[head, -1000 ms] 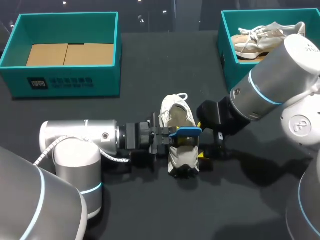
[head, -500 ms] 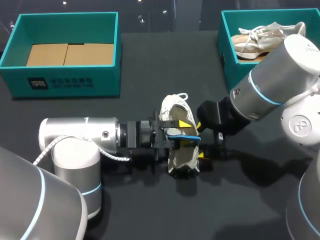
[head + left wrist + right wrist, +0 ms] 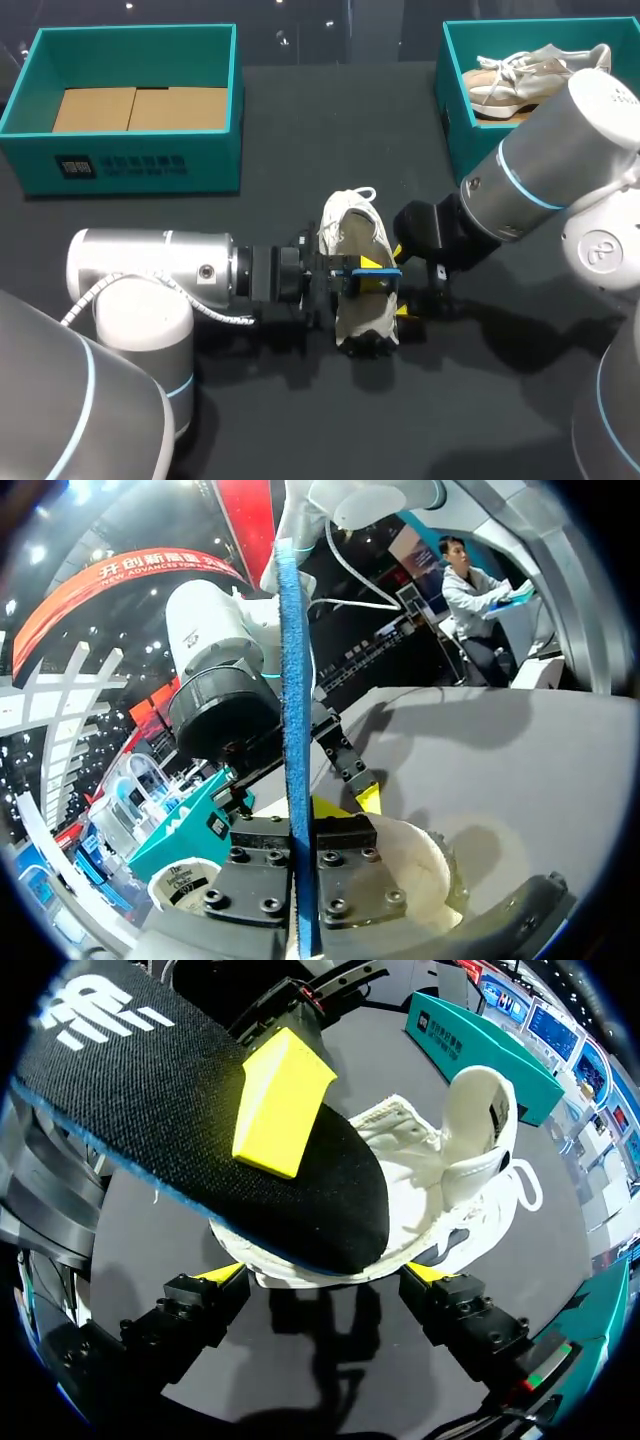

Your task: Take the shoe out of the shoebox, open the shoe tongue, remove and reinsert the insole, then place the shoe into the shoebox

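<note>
A white shoe [image 3: 350,225] lies on the dark table's middle, tongue up. Its insole [image 3: 368,271], black on top with a blue edge, sits over the shoe's opening, and my left gripper [image 3: 365,268] is shut on it from the left. The left wrist view shows the insole [image 3: 295,680] edge-on, rising from the left gripper [image 3: 303,820]. From the right wrist view, one yellow tip [image 3: 283,1100] of the left gripper presses the insole [image 3: 200,1130] above the shoe [image 3: 430,1160]. My right gripper [image 3: 328,1272] stands open, its tips at the shoe's right side.
A teal box [image 3: 130,155] with a cardboard floor stands at the back left. Another teal box [image 3: 450,110] at the back right holds a beige shoe [image 3: 530,75]. The right arm's grey body [image 3: 560,170] hangs over the table's right side.
The left gripper opened briefly and shut again on the insole. The insole, flat over the shoe a second ago, now sits lower and narrower over the opening. The right arm kept still.
</note>
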Tool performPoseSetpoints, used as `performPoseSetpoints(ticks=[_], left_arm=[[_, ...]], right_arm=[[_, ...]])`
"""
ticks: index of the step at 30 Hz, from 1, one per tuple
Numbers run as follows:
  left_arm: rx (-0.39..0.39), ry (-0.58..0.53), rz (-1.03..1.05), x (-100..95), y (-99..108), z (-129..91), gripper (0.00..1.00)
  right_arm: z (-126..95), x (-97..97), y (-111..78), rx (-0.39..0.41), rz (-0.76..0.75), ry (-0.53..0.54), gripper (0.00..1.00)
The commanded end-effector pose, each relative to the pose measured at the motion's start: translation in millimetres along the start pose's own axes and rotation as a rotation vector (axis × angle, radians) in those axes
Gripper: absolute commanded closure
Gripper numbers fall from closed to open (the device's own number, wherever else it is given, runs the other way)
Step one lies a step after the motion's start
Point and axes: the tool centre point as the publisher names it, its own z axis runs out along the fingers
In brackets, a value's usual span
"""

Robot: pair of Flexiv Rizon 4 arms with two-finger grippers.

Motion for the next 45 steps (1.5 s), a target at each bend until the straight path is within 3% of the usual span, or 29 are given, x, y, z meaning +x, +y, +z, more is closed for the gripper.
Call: performPoseSetpoints(ticks=[1, 11, 17, 18, 20, 26, 32, 34, 35, 36, 45], left_arm=[[-0.009, 0.025, 0.006, -4.6, 18.0, 6.9, 1.00], [-0.072, 0.038, 0.017, -6.1, 44.8, 10.9, 1.00], [-0.074, 0.032, 0.013, -5.3, 36.9, 7.8, 1.00], [-0.072, 0.029, 0.011, -5.1, 34.2, 6.5, 0.97], [-0.076, 0.023, 0.010, -4.7, 29.9, 4.0, 0.77], [-0.073, 0.006, -0.006, -4.3, 10.6, -4.5, 0.63], [-0.079, -0.007, -0.006, -3.4, -4.7, -7.3, 0.69], [-0.083, -0.001, -0.007, -2.2, -6.7, -6.4, 0.78], [-0.083, 0.002, -0.006, -1.8, -7.0, -5.8, 0.92], [-0.083, 0.004, -0.005, -1.6, -6.9, -5.0, 1.00], [-0.110, 0.025, 0.032, 3.2, 20.4, 5.5, 1.00]], right_arm=[[0.6, 1.8, 0.7, 0.004, 0.001, -0.004, 0.00], [0.6, 1.8, 0.7, 0.004, 0.001, -0.004, 0.00], [0.6, 1.8, 0.7, 0.004, 0.001, -0.004, 0.00], [0.6, 1.8, 0.7, 0.004, 0.001, -0.004, 0.00], [0.6, 1.8, 0.7, 0.004, 0.001, -0.004, 0.00], [0.6, 1.8, 0.7, 0.004, 0.001, -0.004, 0.00], [0.6, 1.8, 0.7, 0.004, 0.001, -0.004, 0.00], [0.6, 1.8, 0.7, 0.004, 0.001, -0.004, 0.00], [0.6, 1.8, 0.7, 0.004, 0.001, -0.004, 0.00], [0.6, 1.8, 0.7, 0.004, 0.001, -0.004, 0.00], [0.6, 1.8, 0.7, 0.004, 0.001, -0.004, 0.00]])
